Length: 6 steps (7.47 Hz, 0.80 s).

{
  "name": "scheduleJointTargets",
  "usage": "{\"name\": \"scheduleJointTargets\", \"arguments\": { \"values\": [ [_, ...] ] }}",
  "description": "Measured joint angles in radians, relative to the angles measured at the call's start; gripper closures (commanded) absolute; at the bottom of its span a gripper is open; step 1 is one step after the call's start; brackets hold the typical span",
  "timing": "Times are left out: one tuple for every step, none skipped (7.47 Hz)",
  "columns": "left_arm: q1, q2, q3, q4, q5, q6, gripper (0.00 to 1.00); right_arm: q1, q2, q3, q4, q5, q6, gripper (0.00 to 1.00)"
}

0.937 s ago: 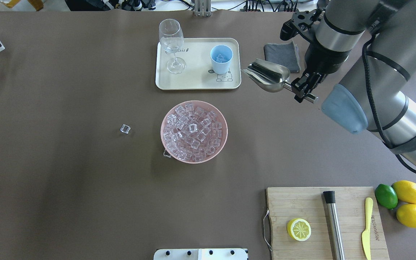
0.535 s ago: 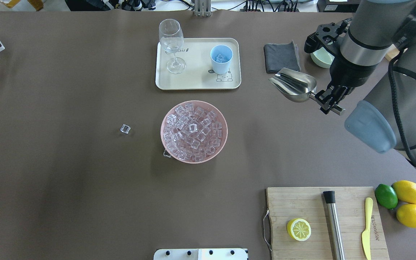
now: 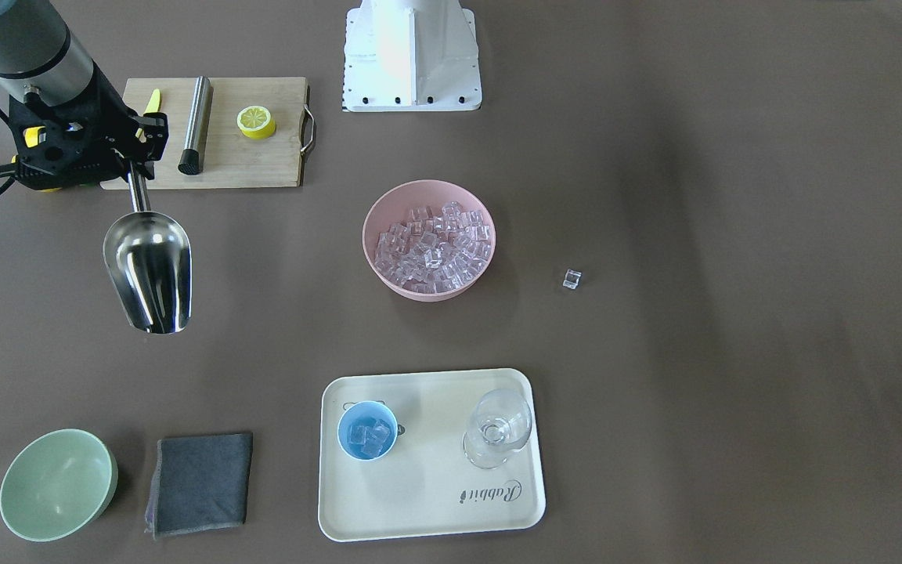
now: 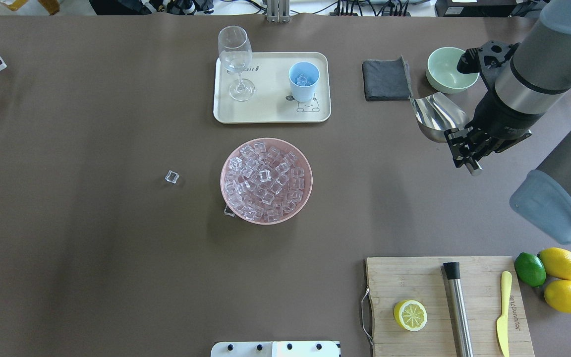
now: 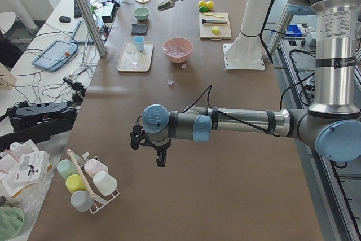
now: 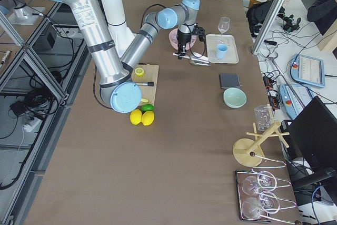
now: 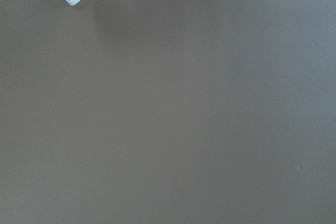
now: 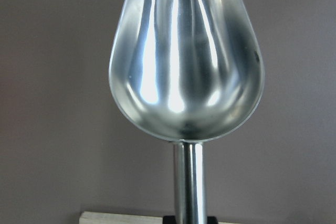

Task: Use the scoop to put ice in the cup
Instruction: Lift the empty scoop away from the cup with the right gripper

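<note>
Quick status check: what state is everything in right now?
Scoop: empty, gripped by its handle.
Right tool: shut on scoop.
Left tool: empty; open or shut, cannot tell.
Cup: upright, some ice inside.
Pink bowl: full of ice.
Wine glass: upright, empty.
Green bowl: empty.

Body check: silver tubular right arm point(image 4: 528, 74), matching left arm point(image 5: 242, 121), white pedestal base point(image 3: 412, 47).
Both arms show brushed-metal segments, pale-blue rounded joint caps and black bands at the joints. A black cable runs along each, looping free on the left. Each ends in a black angular hand: right hand point(image 4: 465, 148), left hand point(image 5: 161, 159). Dark screws line the base plate's edge.
</note>
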Motion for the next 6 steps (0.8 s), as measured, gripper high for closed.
{"name": "scheduleJointTargets", "arguments": {
  "values": [
    [0.001, -0.004, 0.02, 0.0, -0.003, -0.001, 0.02, -0.021, -0.049, 0.018, 0.102, -0.021, 0.169, 1.0],
    [0.001, -0.008, 0.037, -0.001, -0.011, -0.001, 0.02, -0.049, -0.091, 0.034, 0.178, -0.052, 0.274, 1.0],
    [-0.001, -0.009, 0.05, -0.001, -0.042, -0.002, 0.02, -0.087, -0.13, 0.063, 0.219, -0.099, 0.342, 1.0],
    [-0.004, -0.012, 0.069, -0.002, -0.068, -0.001, 0.02, -0.136, -0.167, 0.093, 0.239, -0.162, 0.378, 1.0],
    [-0.006, -0.018, 0.081, -0.003, -0.082, 0.001, 0.02, -0.184, -0.211, 0.109, 0.283, -0.212, 0.398, 1.0],
    [-0.006, -0.029, 0.087, -0.003, -0.084, 0.001, 0.02, -0.23, -0.266, 0.112, 0.367, -0.258, 0.425, 1.0]
  ]
}}
